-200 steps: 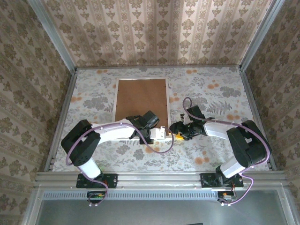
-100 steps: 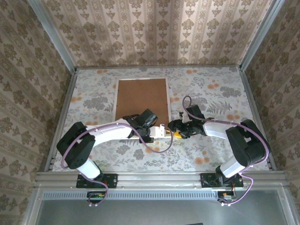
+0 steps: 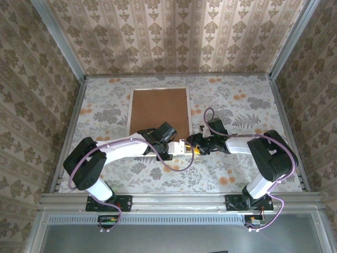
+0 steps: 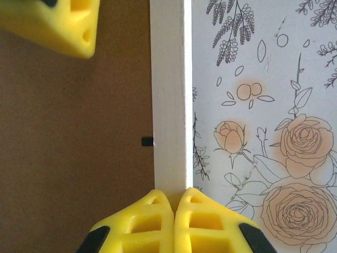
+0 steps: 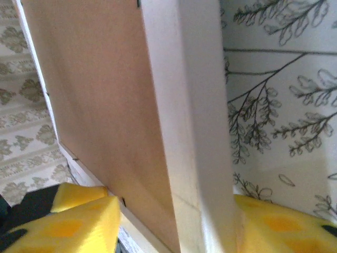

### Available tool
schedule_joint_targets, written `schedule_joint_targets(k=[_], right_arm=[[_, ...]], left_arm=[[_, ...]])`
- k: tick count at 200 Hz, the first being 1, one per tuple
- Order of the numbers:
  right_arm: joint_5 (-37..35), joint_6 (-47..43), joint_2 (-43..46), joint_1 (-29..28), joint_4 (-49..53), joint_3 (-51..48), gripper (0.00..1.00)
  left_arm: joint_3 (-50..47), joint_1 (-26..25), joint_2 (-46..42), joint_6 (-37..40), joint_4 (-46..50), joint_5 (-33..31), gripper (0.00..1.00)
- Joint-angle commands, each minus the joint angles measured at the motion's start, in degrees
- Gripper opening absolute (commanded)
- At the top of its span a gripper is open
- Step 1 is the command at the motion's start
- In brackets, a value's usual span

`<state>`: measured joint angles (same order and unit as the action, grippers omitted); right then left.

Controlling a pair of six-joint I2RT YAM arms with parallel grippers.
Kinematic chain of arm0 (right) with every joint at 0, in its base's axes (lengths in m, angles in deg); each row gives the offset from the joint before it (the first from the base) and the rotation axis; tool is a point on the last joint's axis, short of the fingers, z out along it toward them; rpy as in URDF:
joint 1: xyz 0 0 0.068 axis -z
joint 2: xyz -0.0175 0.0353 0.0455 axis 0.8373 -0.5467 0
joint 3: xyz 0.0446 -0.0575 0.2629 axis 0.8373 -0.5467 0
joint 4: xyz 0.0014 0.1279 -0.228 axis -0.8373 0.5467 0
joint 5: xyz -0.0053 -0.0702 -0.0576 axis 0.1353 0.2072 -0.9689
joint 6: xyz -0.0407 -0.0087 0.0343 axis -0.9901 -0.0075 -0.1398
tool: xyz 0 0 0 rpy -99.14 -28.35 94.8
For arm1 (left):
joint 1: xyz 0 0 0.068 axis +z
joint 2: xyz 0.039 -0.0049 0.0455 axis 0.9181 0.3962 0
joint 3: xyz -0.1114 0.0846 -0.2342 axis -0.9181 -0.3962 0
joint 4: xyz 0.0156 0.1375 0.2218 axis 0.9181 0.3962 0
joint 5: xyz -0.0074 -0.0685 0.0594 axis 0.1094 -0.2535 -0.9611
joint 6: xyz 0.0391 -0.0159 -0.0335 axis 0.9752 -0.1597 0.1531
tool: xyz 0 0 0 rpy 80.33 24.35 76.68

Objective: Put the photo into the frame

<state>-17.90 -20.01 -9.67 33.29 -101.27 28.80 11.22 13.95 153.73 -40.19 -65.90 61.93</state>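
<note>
The frame point(image 4: 168, 79) is judged light, rigid and breakable; hold is advised at its edge. The left gripper point(image 4: 175, 208) is clenched; the right gripper's point(image 5: 179, 216) clamp cannot be told.

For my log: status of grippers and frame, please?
Left gripper shut at the frame rail. Right gripper astride its edge, grip unclear. Backing board faces up.

Bends both elbows outward, angles the forearms low and inward, wrists nearly meeting; presses the left gripper point(image 4: 174, 197) pads together, holds the right gripper point(image 5: 174, 211) fingers apart.
</note>
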Motion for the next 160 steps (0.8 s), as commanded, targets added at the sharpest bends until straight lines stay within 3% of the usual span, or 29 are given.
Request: schedule_joint_targets(k=[1, 39, 66, 107, 160], right_arm=[[1.86, 3.07, -3.27, -0.96, -6.97, 0.34, 0.45], [0.64, 1.22, -0.97, -0.69, -2.96, 0.19, 0.24], [0.20, 1.22, 2.16, -0.60, 0.23, -0.12, 0.16], [0.14, 3.78, 7.19, -0.66, 8.54, 2.90, 0.14], [3.10, 10.81, 10.65, -0.51, 14.95, 8.34, 0.13]], left_arm=[[0.82, 0.17, -2.88, -1.30, -1.27, 3.68, 0.00], [0.19, 0.09, -3.17, -2.61, -1.80, 2.90, 0.04], [-1.25, -0.10, -5.41, -3.71, -2.68, 0.12, 0.32], [-7.27, -3.86, -11.89, -2.38, -9.26, -10.14, 0.67], [-12.14, -5.33, -11.34, 2.71, -19.67, -20.98, 0.78]])
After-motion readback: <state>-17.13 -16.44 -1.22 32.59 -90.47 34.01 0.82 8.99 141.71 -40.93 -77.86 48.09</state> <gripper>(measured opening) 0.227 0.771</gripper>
